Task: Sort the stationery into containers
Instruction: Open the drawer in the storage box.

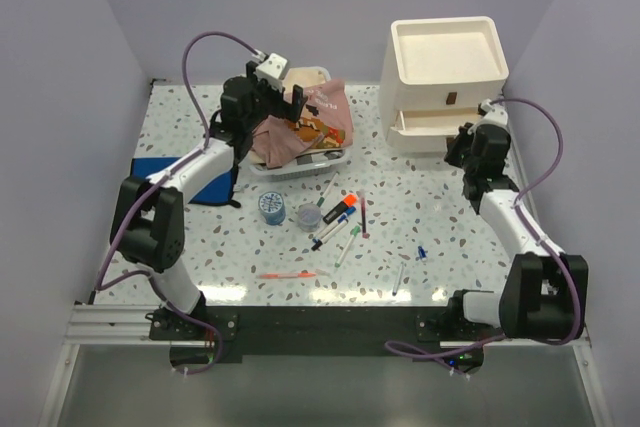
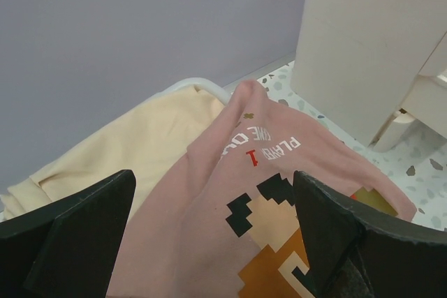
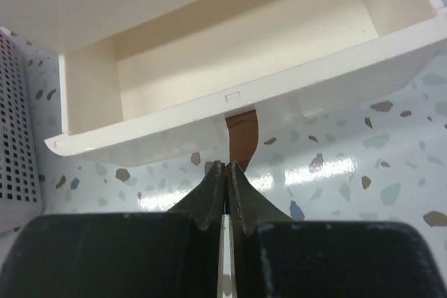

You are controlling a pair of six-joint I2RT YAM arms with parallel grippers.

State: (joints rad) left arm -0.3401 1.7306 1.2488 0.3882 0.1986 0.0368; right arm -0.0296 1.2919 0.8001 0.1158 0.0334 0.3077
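The right gripper (image 3: 225, 169) pinches the brown handle (image 3: 242, 136) of the lower drawer (image 3: 209, 113) (pulled out from the cream unit (image 1: 445, 77)), while the left gripper (image 2: 213, 242) hovers spread above pink clothes (image 2: 202, 193)

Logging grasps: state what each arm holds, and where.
Right fingers pinch the cream plastic lower drawer's small brown handle by its tip; left fingers hold nothing.

cream drawer unit (image 1: 420, 97), brown handle (image 3: 242, 137), speckled table (image 1: 450, 232)
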